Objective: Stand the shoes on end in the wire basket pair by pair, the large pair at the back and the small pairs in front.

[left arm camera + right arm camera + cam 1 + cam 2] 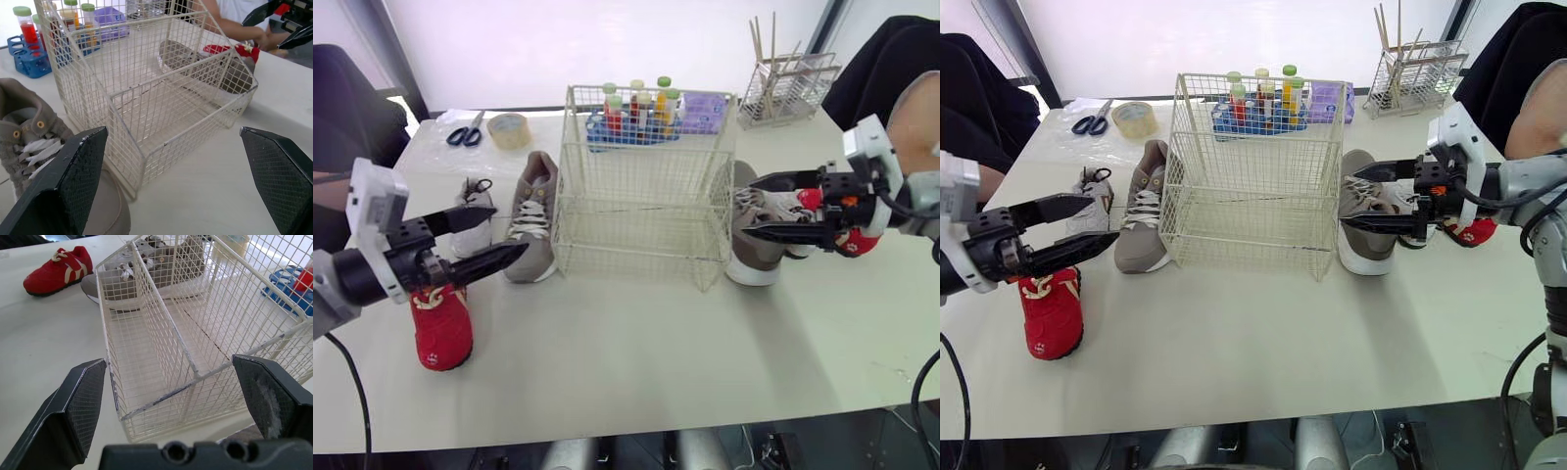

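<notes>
Your left gripper [509,231] hovers with its two black fingers spread wide and nothing between them. It is just above the small red shoe with cream laces [440,331], which lies on the white table [636,362] at the front left. Behind the gripper there is a small white shoe [475,196]. Next to that shoe lies a large grey-brown sneaker with white laces [533,211], just beside the left wall of the white wire basket [636,230]. The basket has a divider that makes two compartments, and it stands empty. Your right gripper [748,207] is also opened wide and holds nothing. It hangs over the second large grey-brown sneaker [752,259], which lies just beside the right wall of the basket. A second small red shoe [1474,233] lies on the right of that sneaker.
</notes>
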